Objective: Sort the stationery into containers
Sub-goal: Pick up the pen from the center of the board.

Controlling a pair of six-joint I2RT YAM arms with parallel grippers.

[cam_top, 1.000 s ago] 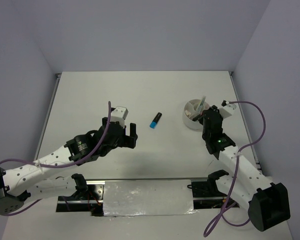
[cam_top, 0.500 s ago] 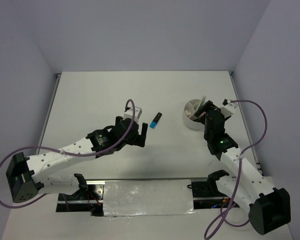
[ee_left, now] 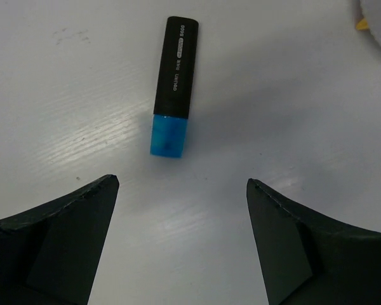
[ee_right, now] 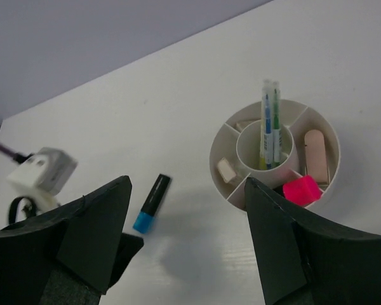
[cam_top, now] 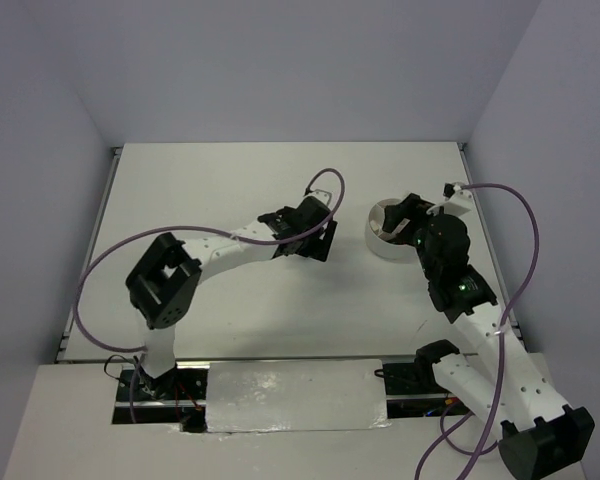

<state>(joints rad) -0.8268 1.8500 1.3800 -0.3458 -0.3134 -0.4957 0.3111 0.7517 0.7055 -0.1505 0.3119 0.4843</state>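
Left end effector [ee_left: 181, 190] has swung out over blue-ended marker [ee_left: 173, 82]: jaws wide, marker on bench [ee_left: 273, 95] just ahead, untouched. Right end effector [ee_right: 187, 184] has opened above tub [ee_right: 212, 149]; pink highlighter [ee_right: 301, 190] now in compartment beneath. Marker next, likely last.

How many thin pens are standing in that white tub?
2. Both stand in the centre compartment of the tub, the bluish pen left of the greenish pen. Others may be hidden.

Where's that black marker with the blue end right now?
The marker lies on the table just ahead of the open left gripper; in the right wrist view it sits left of the white tub.
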